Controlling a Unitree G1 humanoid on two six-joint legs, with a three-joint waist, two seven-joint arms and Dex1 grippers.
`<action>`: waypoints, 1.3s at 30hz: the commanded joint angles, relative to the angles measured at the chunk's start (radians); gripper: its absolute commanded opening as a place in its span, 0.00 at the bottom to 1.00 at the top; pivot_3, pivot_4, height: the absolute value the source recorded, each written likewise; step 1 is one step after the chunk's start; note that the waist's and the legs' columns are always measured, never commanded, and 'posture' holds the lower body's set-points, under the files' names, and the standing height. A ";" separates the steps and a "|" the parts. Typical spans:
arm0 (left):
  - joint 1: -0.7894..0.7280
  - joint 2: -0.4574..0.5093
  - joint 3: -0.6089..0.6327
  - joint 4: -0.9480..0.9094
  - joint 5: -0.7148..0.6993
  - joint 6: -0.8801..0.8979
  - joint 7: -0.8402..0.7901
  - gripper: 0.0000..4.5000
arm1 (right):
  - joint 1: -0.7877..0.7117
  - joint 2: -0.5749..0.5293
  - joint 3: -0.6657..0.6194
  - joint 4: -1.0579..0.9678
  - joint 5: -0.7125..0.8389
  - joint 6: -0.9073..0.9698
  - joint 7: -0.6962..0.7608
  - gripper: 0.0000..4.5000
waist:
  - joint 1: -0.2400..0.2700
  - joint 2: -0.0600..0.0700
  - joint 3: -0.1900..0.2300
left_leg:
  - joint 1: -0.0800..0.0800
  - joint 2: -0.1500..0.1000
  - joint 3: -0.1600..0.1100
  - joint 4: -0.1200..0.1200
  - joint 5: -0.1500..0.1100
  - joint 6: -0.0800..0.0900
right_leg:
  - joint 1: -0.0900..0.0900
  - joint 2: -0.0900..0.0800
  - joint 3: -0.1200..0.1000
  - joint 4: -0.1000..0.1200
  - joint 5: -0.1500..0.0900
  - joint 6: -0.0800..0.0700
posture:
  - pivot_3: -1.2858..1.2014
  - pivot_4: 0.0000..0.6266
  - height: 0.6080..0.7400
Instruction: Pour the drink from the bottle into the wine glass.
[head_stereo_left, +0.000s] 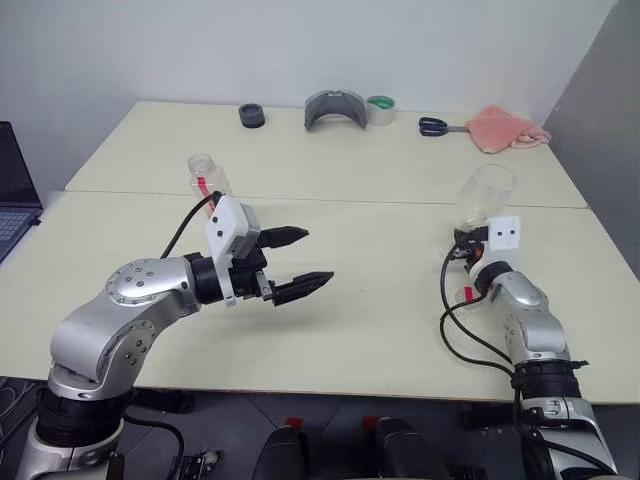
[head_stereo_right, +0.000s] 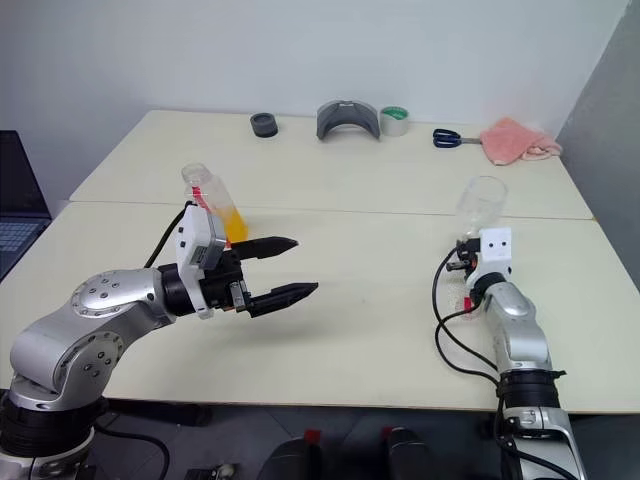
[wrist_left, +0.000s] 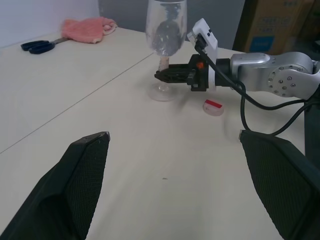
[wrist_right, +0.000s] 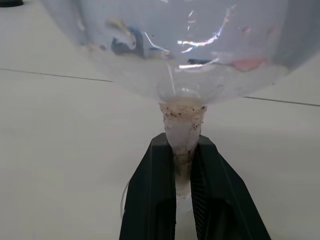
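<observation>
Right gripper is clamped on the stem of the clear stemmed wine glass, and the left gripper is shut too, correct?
Not quite. The right gripper is indeed clamped on the stem of the clear stemmed wine glass, as the right wrist view shows. But the left gripper is open, black fingers spread wide and empty, seen in the left eye view.

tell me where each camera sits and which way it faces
Head views: look forward and down over the table; both arms show, the bottle behind the open left gripper.
Left wrist view: looks across the table at the wine glass; its own fingers show.
Right wrist view: right gripper shut on the glass stem.
All share the wine glass.
</observation>
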 joint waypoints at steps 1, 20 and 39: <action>0.018 0.024 0.060 -0.041 -0.032 0.000 -0.003 1.00 | -0.054 -0.002 0.054 -0.069 -0.022 -0.025 0.059 0.02 | -0.001 0.000 0.000 | 0.000 0.000 0.000 0.000 0.000 0.000 | 0.000 0.000 0.000 0.000 0.000 0.000 | 0.52 0.24 1.00; 0.615 -0.110 0.392 -0.350 -0.045 -0.058 0.264 1.00 | -0.288 0.176 0.275 0.218 -0.093 -0.120 0.269 0.02 | -0.003 0.001 0.001 | 0.001 -0.002 -0.002 -0.001 0.000 0.000 | 0.000 -0.006 -0.002 0.000 -0.002 -0.003 | 0.52 0.24 1.00; 0.617 -0.089 0.398 -0.332 -0.071 -0.075 0.291 1.00 | -0.285 0.198 0.277 0.368 -0.130 -0.216 0.294 0.47 | -0.015 0.001 0.002 | 0.003 0.001 -0.001 -0.002 0.000 0.000 | 0.001 -0.003 -0.002 0.001 -0.002 -0.003 | 0.52 0.24 1.00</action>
